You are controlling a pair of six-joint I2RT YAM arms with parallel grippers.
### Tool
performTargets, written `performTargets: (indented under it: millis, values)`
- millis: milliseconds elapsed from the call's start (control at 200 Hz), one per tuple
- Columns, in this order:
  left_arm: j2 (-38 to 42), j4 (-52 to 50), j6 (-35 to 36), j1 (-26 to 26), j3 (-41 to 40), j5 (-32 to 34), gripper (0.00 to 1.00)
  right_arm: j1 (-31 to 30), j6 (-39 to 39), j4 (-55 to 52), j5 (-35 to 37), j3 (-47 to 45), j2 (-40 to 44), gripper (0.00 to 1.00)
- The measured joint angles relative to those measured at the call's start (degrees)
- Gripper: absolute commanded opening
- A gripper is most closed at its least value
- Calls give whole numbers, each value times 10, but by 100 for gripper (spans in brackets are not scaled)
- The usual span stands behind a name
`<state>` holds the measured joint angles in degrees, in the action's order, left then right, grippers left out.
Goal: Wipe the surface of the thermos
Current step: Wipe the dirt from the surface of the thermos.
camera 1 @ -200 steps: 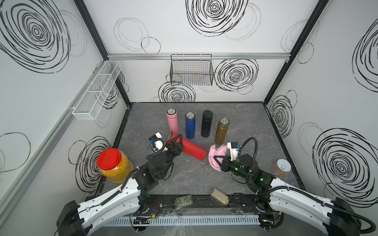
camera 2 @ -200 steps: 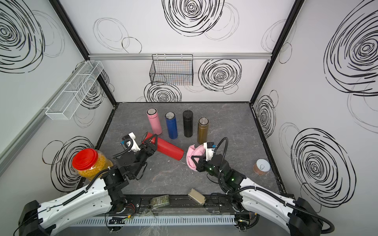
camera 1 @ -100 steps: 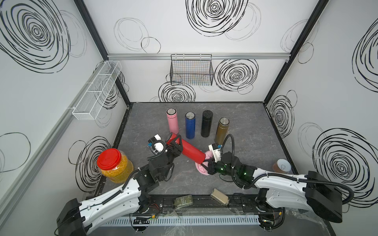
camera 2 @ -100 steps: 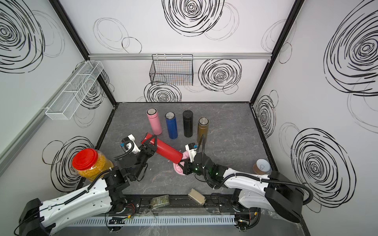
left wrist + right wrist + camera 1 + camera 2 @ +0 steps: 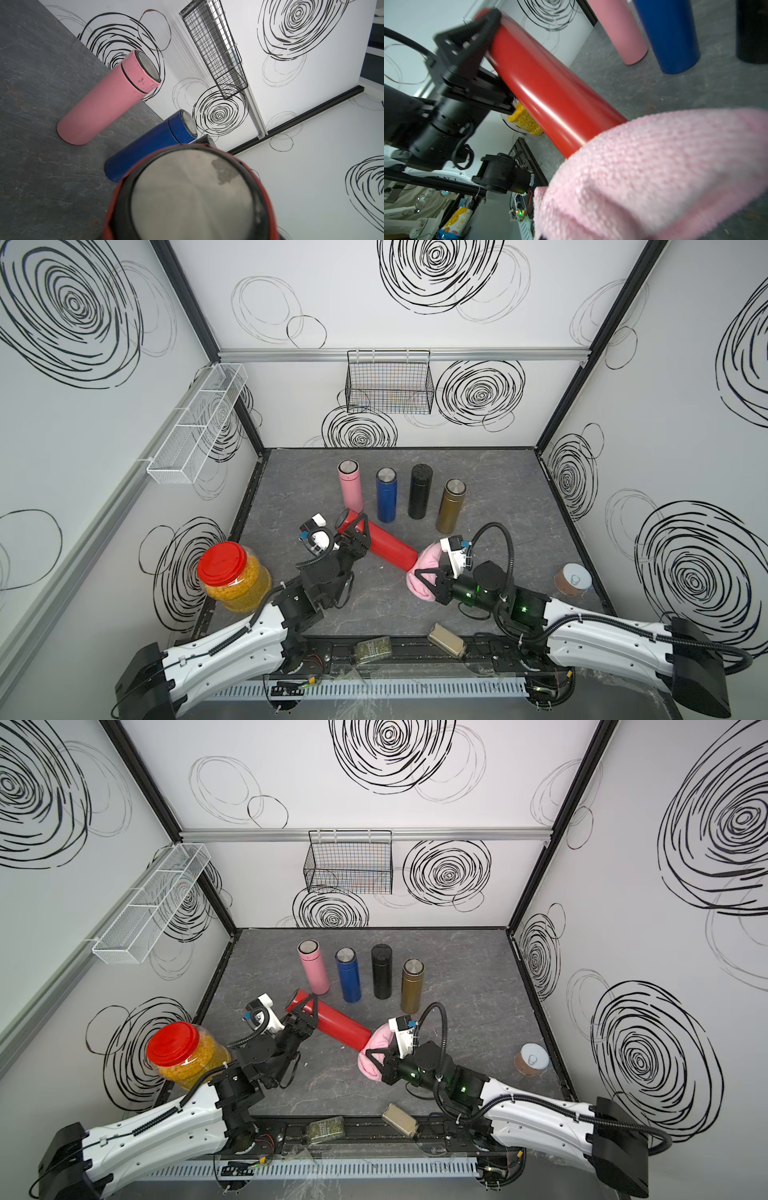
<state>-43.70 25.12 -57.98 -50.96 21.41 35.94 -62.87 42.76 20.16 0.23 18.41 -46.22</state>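
Two grippers are both holding something. Near the middle of a top view, the left gripper (image 5: 356, 533) grips the lid end of the red thermos (image 5: 388, 549), which slants down to the right. Just right of centre, the right gripper (image 5: 429, 584) pinches a pink cloth (image 5: 428, 563) that is touching the bottle's lower end.

Left end effector (image 5: 356, 535) and right end effector (image 5: 426, 580) point inward toward each other, the left clamped wide around the thermos, the right nearly closed on the cloth.
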Motion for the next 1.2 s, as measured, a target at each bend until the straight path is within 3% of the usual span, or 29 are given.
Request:
performTargets:
  millis: [120,220,425,600,726,861,1201]
  values:
    - [0,-3,4,0,-4,-4,0,30,9,22,13,-39,46,0]
    - [3,-2,5,0,-4,-7,0,42,21,26,29,-66,37,0]
    - [6,4,9,0,-4,-11,0,42,32,61,16,-73,-53,0]
    - [-2,12,10,0,-4,-14,0,42,10,99,-33,-24,-148,0]
    - [-7,24,10,2,-4,-13,0,43,-4,114,-56,-1,-168,0]
    - [-9,36,10,3,-4,-13,0,50,-14,97,-62,-1,-137,0]
    - [-26,54,5,4,-4,-10,0,73,-36,29,-57,-1,34,0]
